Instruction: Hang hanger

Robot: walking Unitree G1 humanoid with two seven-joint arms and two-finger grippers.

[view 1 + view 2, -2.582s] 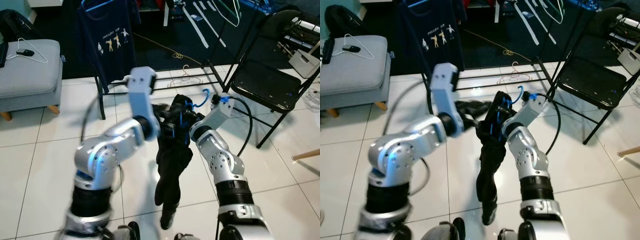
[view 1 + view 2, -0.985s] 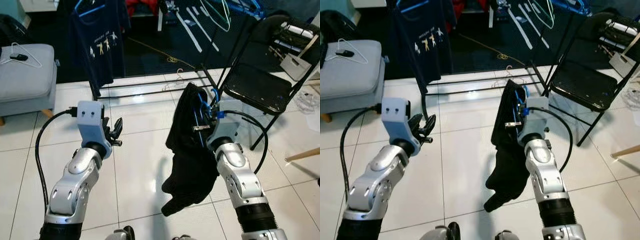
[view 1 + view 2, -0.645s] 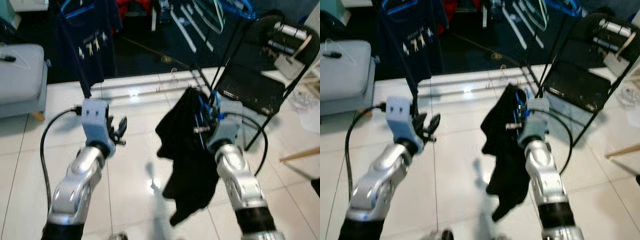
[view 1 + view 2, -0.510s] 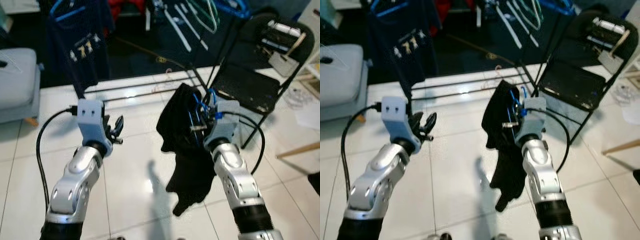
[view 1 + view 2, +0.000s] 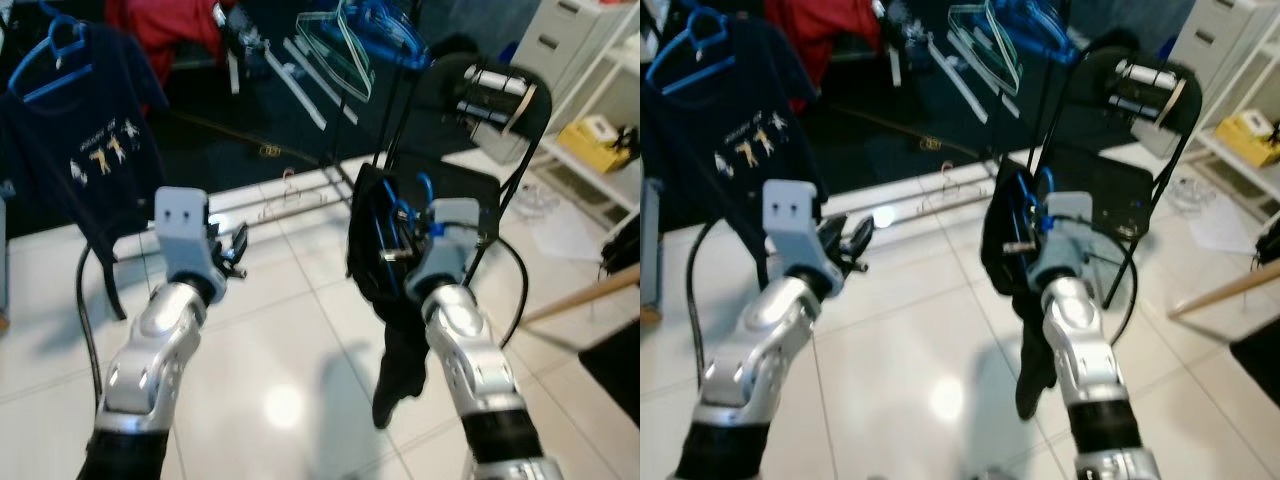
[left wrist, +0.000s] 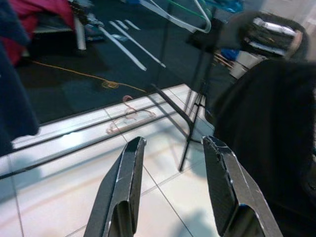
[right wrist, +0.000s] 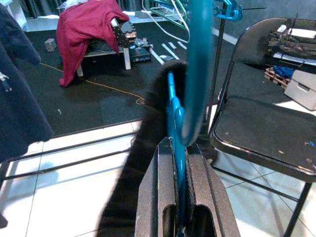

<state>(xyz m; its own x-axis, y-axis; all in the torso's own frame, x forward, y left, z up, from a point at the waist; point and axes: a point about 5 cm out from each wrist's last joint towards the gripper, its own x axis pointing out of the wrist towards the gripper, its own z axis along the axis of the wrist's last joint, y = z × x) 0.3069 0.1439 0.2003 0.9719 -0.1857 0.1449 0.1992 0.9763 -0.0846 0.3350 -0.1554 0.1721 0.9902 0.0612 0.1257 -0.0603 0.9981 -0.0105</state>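
The right gripper (image 5: 398, 240) has its jaws clenched on the blue hanger (image 7: 197, 69), black garment (image 5: 375, 230) draped below and hook up toward what looks like the rack rail (image 5: 355, 50) ahead, while the left gripper (image 5: 235, 250) waits released, nothing in it.

White tiled floor (image 5: 290, 330), black folding chair (image 5: 1120, 150), dark rug (image 7: 98, 98).

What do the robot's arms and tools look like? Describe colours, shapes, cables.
Both arms are glossy silver, built of rounded segments with dark ribbed sections near the base. Each wrist carries a pale grey boxy housing, with a black cable looping out beside the arm. The left tool and right tool each have two long, flat black fingers; blue trim marks the right wrist.
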